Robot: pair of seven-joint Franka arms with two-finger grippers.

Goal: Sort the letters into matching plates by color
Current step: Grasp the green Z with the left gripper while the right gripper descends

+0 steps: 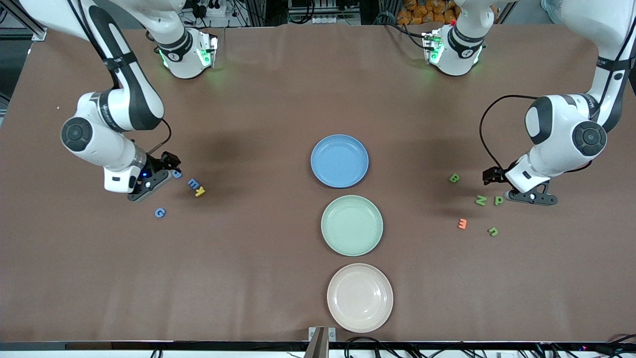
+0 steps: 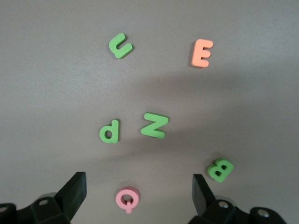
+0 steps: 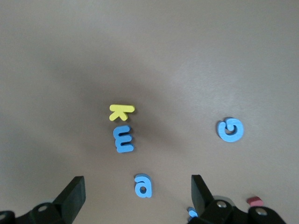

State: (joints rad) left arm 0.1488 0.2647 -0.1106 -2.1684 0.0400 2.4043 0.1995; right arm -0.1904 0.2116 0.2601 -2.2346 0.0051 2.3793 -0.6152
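The blue plate (image 1: 339, 160) and the mint green plate (image 1: 352, 224) lie empty mid-table. My right gripper (image 1: 160, 174) hangs open low over a blue "a" (image 3: 143, 185), which lies between its fingers. A blue "E" (image 3: 123, 139), a yellow "K" (image 3: 121, 112) and a blue "G" (image 3: 230, 129) lie close by. My left gripper (image 1: 502, 186) is open low over a pink "Q" (image 2: 127, 199). Green "P" (image 2: 110, 131), "Z" (image 2: 154, 125), "B" (image 2: 220, 169) and "u" (image 2: 120, 45) and an orange "E" (image 2: 202, 52) lie around it.
A cream-pink plate (image 1: 359, 297) lies nearest the front camera, in line with the other two. A red piece (image 3: 253, 201) and a further blue piece (image 3: 192, 213) show beside my right gripper's finger. The brown table (image 1: 258, 99) has wide bare stretches between the plates and both letter groups.
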